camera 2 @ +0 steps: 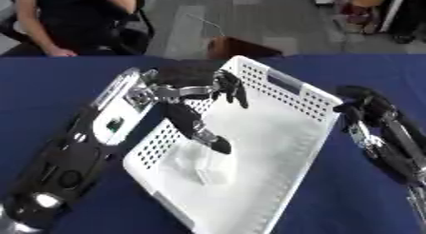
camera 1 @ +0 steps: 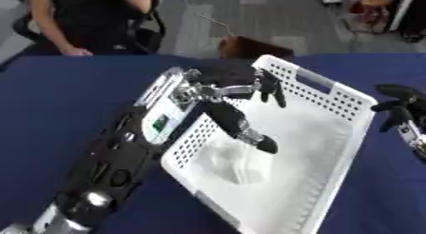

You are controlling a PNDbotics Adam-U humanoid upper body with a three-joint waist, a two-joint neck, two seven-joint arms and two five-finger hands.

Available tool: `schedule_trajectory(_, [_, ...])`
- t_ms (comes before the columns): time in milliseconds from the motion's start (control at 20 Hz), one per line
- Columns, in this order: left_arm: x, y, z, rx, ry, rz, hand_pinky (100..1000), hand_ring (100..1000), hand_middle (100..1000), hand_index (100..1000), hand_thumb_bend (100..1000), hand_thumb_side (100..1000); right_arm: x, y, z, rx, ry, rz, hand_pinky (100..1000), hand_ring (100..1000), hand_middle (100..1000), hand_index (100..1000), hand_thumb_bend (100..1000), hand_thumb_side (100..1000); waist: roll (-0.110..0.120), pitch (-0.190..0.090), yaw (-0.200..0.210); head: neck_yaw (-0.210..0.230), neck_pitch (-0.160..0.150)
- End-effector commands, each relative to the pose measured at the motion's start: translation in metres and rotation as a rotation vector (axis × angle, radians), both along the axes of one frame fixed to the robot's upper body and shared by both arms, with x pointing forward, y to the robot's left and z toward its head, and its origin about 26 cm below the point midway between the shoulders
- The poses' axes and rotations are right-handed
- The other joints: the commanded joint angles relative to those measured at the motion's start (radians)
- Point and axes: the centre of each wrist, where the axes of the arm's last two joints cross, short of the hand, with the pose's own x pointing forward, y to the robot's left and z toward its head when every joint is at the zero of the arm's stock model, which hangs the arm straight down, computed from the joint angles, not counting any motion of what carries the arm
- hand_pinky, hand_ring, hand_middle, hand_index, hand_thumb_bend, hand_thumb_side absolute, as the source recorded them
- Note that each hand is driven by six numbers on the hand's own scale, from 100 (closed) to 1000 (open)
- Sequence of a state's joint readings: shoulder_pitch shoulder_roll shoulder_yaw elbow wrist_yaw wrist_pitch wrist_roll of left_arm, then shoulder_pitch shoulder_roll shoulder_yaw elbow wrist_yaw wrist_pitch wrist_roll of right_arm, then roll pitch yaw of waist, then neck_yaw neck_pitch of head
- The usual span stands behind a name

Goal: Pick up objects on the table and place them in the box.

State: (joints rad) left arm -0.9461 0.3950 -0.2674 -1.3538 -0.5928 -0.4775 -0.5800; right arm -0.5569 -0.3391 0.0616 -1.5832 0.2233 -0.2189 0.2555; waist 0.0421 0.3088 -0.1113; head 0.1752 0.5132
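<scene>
Left hand reaches forward, fingers spread — right hand idle, open.

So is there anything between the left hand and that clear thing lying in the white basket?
Nothing visible. The left hand is already over the white basket, fingers spread, directly above the clear, crumpled-looking item on the basket floor. The right hand is outside the basket, off to its right.

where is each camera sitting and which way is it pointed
Left eye view: in the robot's head, looking down at the white basket on the blue table; left hand reaches over the basket, right hand barely shows at the right edge.
Right eye view: same head, set slightly to the right, same downward look; more of the right hand and its arm shows.
Both share the basket and the crumpled white thing inside.
</scene>
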Motion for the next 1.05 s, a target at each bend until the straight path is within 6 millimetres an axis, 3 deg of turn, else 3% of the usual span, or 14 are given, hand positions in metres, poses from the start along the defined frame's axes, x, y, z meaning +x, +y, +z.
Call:
schedule_trajectory(50, [-0.005,0.0,0.013,-0.02,-0.04,-0.024,603,775,824,846,725,911,-0.001,0.0,0.008,-0.005,-0.022,0.003,508,739,878,882,100,792,-0.003,-0.023,0.002,0.003,-0.011])
schedule_trajectory(650, [-0.017,-0.001,0.027,-0.059,-0.08,-0.072,626,734,764,838,634,907,-0.001,-0.002,0.006,-0.009,-0.018,-0.005,509,739,877,881,100,788,-0.006,-0.034,0.014,0.0,-0.01])
schedule_trajectory(1050, [-0.066,0.015,0.071,-0.219,-0.176,-0.218,592,696,756,824,550,886,-0.002,-0.012,-0.002,-0.014,0.003,-0.04,509,739,877,881,100,785,0.001,-0.059,0.052,-0.033,-0.002])
